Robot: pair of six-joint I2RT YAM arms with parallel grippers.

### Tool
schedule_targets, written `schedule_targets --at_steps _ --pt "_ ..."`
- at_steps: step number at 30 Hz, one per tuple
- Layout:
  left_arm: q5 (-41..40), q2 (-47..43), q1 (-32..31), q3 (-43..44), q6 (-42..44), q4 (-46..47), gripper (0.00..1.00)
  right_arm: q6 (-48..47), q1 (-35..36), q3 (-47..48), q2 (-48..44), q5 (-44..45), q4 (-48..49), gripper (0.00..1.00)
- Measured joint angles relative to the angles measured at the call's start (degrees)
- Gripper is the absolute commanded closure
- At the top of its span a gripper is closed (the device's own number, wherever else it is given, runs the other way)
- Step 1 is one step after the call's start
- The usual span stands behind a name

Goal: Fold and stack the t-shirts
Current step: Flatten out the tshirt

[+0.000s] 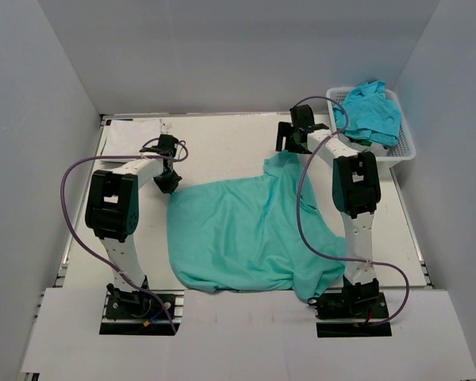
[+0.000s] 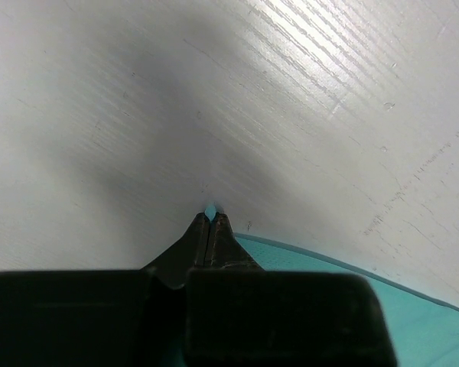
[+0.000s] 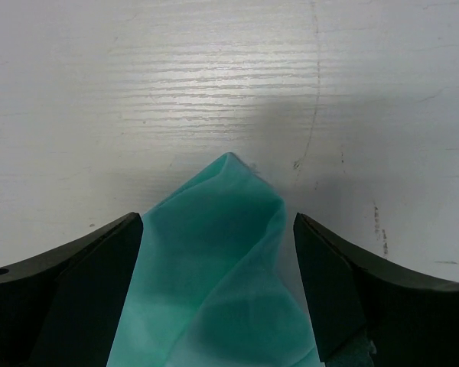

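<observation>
A teal t-shirt (image 1: pixel 246 238) lies spread and rumpled across the middle of the table. My left gripper (image 1: pixel 168 184) sits at its upper left corner. In the left wrist view the left gripper (image 2: pixel 210 218) is shut, with a sliver of teal cloth (image 2: pixel 209 209) pinched at the tips and the t-shirt's hem (image 2: pixel 352 294) trailing off to the right. My right gripper (image 1: pixel 287 144) is at the t-shirt's far right corner. Seen from the right wrist, the right gripper (image 3: pixel 218 222) is open wide, and a raised peak of the t-shirt (image 3: pixel 214 267) stands between the fingers without touching them.
A white lattice basket (image 1: pixel 404 147) at the back right holds more crumpled teal t-shirts (image 1: pixel 373 111). A flat white patch (image 1: pixel 131 129), possibly folded cloth, lies at the back left. Grey walls close in on both sides and the back.
</observation>
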Motion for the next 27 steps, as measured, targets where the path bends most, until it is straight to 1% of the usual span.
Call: schedule_targets --at_steps 1,2,4,7,10,11,12,13,14,20,24,27 --pt "0.02 0.00 -0.02 0.00 0.13 0.00 1.00 0.04 0.00 0.02 0.50 -0.02 0.15 0.19" --pt "0.02 0.00 -0.02 0.00 0.31 0.02 1.00 0.00 0.00 0.04 1.05 -0.13 0.31 0.19" --pt "0.04 0.00 -0.07 0.02 0.63 0.02 1.00 -0.24 0.00 0.42 2.38 -0.24 0.50 0.23" --pt "0.17 0.02 -0.11 0.09 1.05 0.02 1.00 -0.24 0.02 1.86 3.19 -1.01 0.70 0.32" --pt "0.17 0.02 -0.26 0.09 1.42 0.04 1.00 -0.70 0.11 2.56 3.87 -0.90 0.74 0.48" --pt "0.33 0.02 -0.33 0.11 1.51 0.04 1.00 -0.87 0.15 2.56 3.89 -0.83 0.72 0.69" --pt "0.44 0.02 -0.37 0.11 1.51 0.04 1.00 -1.40 0.20 2.54 3.93 -0.76 0.72 0.80" --pt "0.57 0.02 -0.39 0.11 1.55 0.07 1.00 -1.16 0.20 2.51 3.98 -0.83 0.68 0.88" --pt "0.70 0.02 -0.42 0.11 1.64 0.07 1.00 -1.09 0.20 2.51 4.09 -0.35 0.70 1.00" --pt "1.27 0.02 -0.42 0.31 1.84 -0.09 1.00 -1.46 0.26 2.51 4.09 0.83 0.74 1.00" --pt "1.16 0.59 -0.61 2.14 2.36 -2.78 1.00 -2.86 0.50 2.29 3.67 2.21 1.42 1.00" --pt "1.01 0.04 -0.87 4.02 3.23 -5.25 1.00 -4.57 0.46 -4.52 -1.77 2.80 5.05 1.00"
